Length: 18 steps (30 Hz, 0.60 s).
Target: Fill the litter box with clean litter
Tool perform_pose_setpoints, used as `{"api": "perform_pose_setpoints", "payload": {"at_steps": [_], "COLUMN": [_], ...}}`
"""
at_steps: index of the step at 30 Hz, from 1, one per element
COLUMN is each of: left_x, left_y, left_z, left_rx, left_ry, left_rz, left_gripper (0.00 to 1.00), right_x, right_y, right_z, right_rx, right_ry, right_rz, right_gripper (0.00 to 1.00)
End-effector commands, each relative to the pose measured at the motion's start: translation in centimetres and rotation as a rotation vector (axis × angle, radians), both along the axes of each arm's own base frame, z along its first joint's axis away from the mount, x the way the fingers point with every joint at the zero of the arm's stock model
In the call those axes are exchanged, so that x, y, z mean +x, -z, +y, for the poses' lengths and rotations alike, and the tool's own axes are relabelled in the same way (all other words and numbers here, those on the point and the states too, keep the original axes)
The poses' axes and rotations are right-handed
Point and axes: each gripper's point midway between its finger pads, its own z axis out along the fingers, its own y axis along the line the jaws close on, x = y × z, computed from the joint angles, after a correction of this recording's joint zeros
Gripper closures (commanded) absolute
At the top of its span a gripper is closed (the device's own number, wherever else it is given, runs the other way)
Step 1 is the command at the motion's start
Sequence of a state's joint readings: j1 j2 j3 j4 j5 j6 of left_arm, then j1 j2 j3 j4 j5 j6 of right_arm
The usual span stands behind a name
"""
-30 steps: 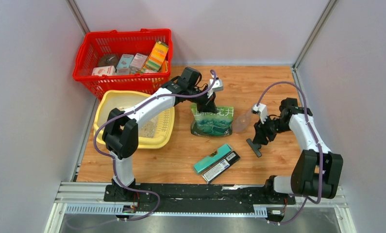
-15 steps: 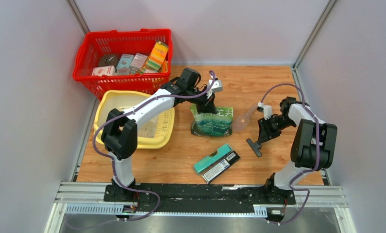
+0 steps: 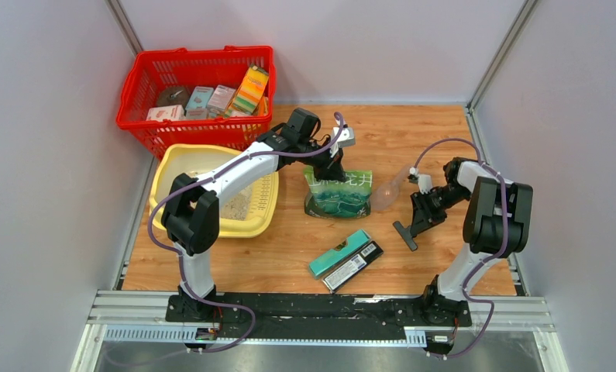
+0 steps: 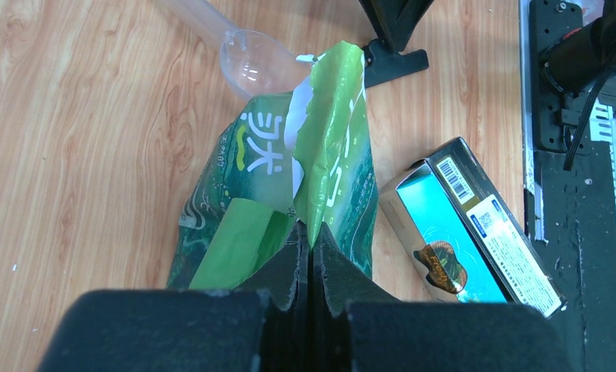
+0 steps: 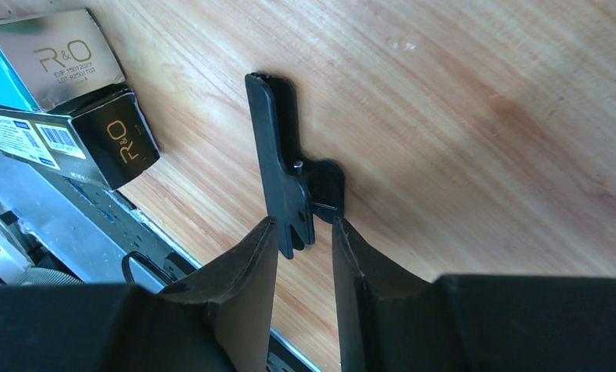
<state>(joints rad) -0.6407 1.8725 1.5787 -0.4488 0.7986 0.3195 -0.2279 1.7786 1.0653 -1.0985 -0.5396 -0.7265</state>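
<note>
Under both claws: the wooden table. Well off to the left of the left gripper, at the table's edge: the litter box, with the red basket just beyond it. Pinched flat in that gripper's closed jaws: the top edge of the green bag, which sits right below it. Nearer the bases, between the two claws: a teal box and a black box, side by side. Just left of the right gripper and a little beyond: the clear scoop. Right gripper's jaws narrowly apart, straddling the tail of the black clip lying on the wood; pressing or not, cannot tell. Thin patch of clean litter in the tray's near-right part, the side toward the left gripper.
</note>
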Motion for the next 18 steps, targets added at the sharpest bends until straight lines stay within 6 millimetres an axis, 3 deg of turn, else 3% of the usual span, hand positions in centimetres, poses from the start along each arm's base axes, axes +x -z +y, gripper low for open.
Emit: {"api": "perform_pose_setpoints", "payload": {"at_steps": [1,5,8,9,10,11,12,15,16,18], "left_x": [0.8,1.0,1.0,1.0,1.0,1.1,1.2,1.5,1.6,1.8], "left_y": [-1.3,-1.1,-1.1,-1.2,-1.1,-1.2,-1.2,-1.3,-1.1,-1.4], "left_z": [1.9,1.9,1.8,1.8,1.8,1.7,1.6,1.3,1.3,1.0], "left_rx": [0.027,0.029,0.032,0.032,0.033,0.032,0.031,0.027,0.028,0.020], "left_ry": [-0.066,-0.065,-0.062,-0.061,-0.059,-0.056,-0.056,-0.057,-0.062,-0.064], "left_rz": [-0.015,-0.013,-0.011,-0.012,-0.012,-0.012,-0.013,-0.004,0.008,0.007], "left_gripper": [1.00,1.00,1.00,1.00,1.00,1.00,1.00,1.00,1.00,1.00], "right_x": [0.0,-0.3,0.1,0.3,0.2,0.3,0.4,0.8,0.4,0.0], "right_y": [-1.2,-0.6,-0.5,-0.7,-1.1,-1.5,-2.1,-6.6,-9.4,-11.7], "right_z": [0.3,0.5,0.6,0.7,0.7,0.7,0.6,0.0,0.1,0.1], "right_rx": [0.014,0.029,0.040,0.048,0.054,0.056,0.049,0.008,-0.005,-0.009], "right_ry": [0.004,0.019,0.022,0.019,0.006,-0.005,-0.016,-0.085,-0.107,-0.193], "right_rz": [-0.020,0.020,0.022,0.013,0.005,-0.011,-0.036,-0.174,-0.235,-0.327], "right_gripper": [0.66,0.71,0.83,0.94,0.99,1.00,1.00,1.00,1.00,1.00]}}
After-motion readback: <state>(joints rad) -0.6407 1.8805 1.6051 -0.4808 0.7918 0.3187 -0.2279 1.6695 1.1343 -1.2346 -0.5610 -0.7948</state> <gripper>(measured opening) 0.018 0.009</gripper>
